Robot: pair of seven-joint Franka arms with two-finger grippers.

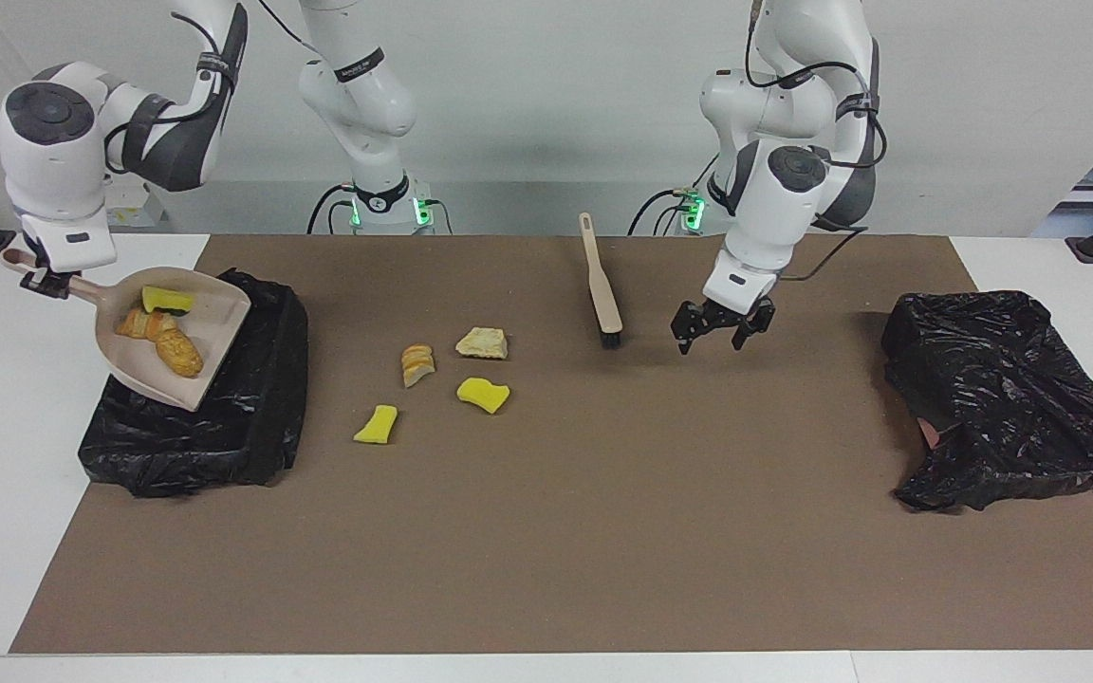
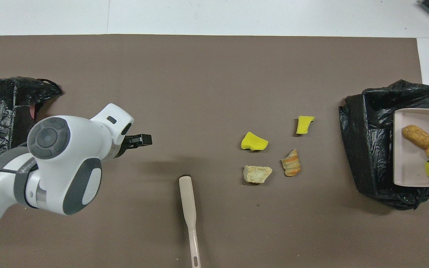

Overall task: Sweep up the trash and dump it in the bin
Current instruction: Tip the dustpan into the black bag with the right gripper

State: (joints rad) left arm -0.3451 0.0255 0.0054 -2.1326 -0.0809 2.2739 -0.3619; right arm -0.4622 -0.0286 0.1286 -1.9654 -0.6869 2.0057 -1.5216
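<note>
Four scraps (image 1: pixel 433 381) are lying loose on the brown mat (image 1: pixel 565 550) covering the counter, between the brush (image 1: pixel 601 281) and the black-lined bin (image 1: pixel 252 417) at the right arm's end; two are yellow sponge chunks and two are bread-like lumps; three more scraps (image 1: pixel 159 324) are sitting in the beige dustpan (image 1: pixel 194 360), which the right hand (image 1: pixel 42 281) is grasping by the handle and tilting over the bin; nothing is dropping out yet; the left hand (image 1: pixel 723 324) is hanging released and empty over bare mat beside the brush, which is lying flat, bristle end farther from the robots; a second black bag (image 1: pixel 1002 398) is sitting at the left arm's end; the risk, as I judge it, is that the pan's lip is reaching toward the bin's inner wall, so a sharp tip could be sending the rounded lump over the rim onto the mat; a shallow tip could be leaving the sponge stuck near the handle; the thin handle could also be twisting in the grip.
</note>
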